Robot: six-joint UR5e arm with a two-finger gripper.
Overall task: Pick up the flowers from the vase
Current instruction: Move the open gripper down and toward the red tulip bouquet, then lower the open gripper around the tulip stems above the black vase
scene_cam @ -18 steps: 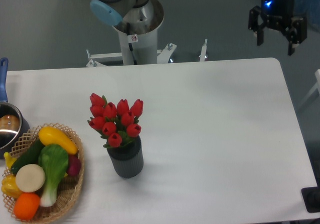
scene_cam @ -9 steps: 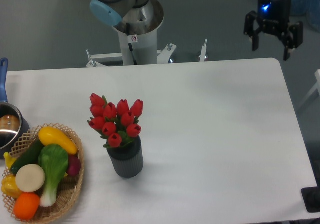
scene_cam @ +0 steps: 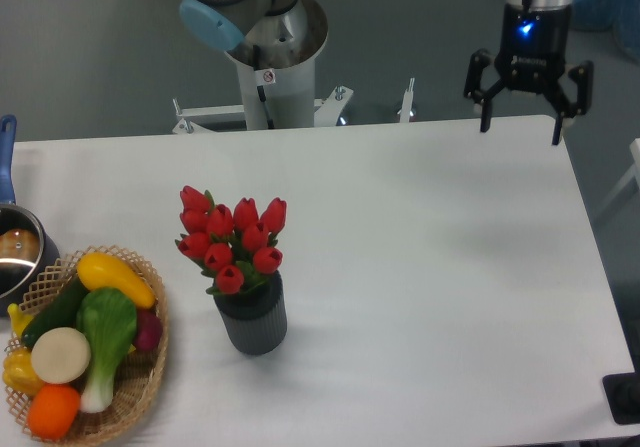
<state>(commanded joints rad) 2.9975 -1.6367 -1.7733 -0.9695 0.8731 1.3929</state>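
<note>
White bench [scene_cam: 420,267]: fills most of the view, its near and left edges cut off by the frame; grey floor behind it. Arm base [scene_cam: 268,47]: a pale column behind the far edge, its top out of frame. Basket [scene_cam: 140,377]: wicker, at the near left corner, partly cropped; holds a yellow squash, a dark green cucumber, a leafy green vegetable, a pale round slice, an orange fruit and a purple item mostly hidden beneath the others. Pot [scene_cam: 18,252]: steel, blue handle, at the left edge, largely cut off. Vase [scene_cam: 252,315]: dark grey, ribbed, upright just right of the basket. Flowers [scene_cam: 232,234]: red tulip buds with green leaves standing in the vase, stems hidden inside it. Gripper [scene_cam: 520,122]: above the far right edge of the bench, fingers spread wide and holding nothing, blue light lit on its body; well apart from the flowers. A dark object at the lower right corner is cropped and cannot be identified.
</note>
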